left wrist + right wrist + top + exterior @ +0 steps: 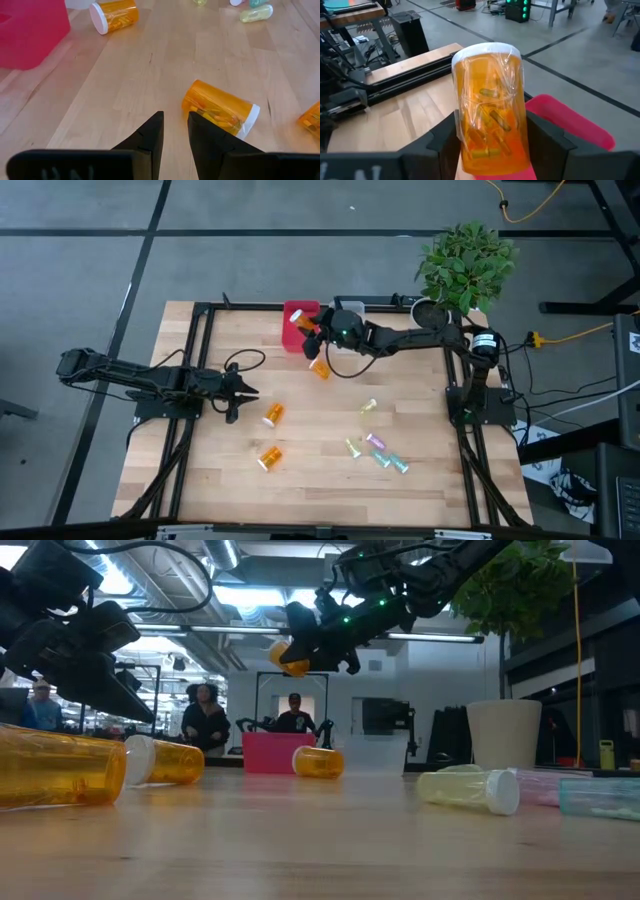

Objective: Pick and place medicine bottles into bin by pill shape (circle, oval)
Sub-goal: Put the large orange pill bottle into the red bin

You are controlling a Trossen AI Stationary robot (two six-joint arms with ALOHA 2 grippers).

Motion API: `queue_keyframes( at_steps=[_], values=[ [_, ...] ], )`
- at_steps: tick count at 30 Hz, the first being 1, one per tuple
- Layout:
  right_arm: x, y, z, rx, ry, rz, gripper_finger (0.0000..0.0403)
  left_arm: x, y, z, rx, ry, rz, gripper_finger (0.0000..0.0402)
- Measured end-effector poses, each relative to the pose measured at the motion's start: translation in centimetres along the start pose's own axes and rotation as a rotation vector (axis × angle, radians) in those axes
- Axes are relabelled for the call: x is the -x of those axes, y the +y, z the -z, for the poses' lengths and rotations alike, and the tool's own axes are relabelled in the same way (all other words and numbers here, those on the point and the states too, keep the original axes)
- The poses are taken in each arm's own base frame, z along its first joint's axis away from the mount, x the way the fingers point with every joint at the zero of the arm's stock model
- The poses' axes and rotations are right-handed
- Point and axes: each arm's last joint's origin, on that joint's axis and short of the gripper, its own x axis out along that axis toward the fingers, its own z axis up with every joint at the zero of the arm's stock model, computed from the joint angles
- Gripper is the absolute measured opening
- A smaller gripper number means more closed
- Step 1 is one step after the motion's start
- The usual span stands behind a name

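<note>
Gleaming translucent orange bottle (pixel 490 125), white-capped, oval pills inside.

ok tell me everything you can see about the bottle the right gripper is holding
The held bottle is a translucent orange plastic cylinder with a white cap, and elongated pills are visible inside. The right gripper is shut on its body, one finger on each side, cap pointing away from the wrist. It is lifted off the table, over the pink bin near the far edge.
</note>
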Motion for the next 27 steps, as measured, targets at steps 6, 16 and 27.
queue_keyframes(
  at_steps=[6, 16, 27],
  values=[
    [0.0, -0.02, 0.05, 0.007, 0.005, 0.001, 0.019, 0.0, 0.0, 0.0, -0.001, 0.0, 0.0, 0.0082],
    [-0.02, -0.35, 0.29, 0.01, 0.023, 0.051, 0.0192, 0.0, 0.0, 0.01, -0.002, 0.001, 0.0, 0.0082],
    [-0.09, -0.6, 0.23, 0.009, 0.023, 0.05, 0.0203, 0.0, 0.0, 0.01, -0.002, 0.001, 0.001, 0.0082]
  ],
)
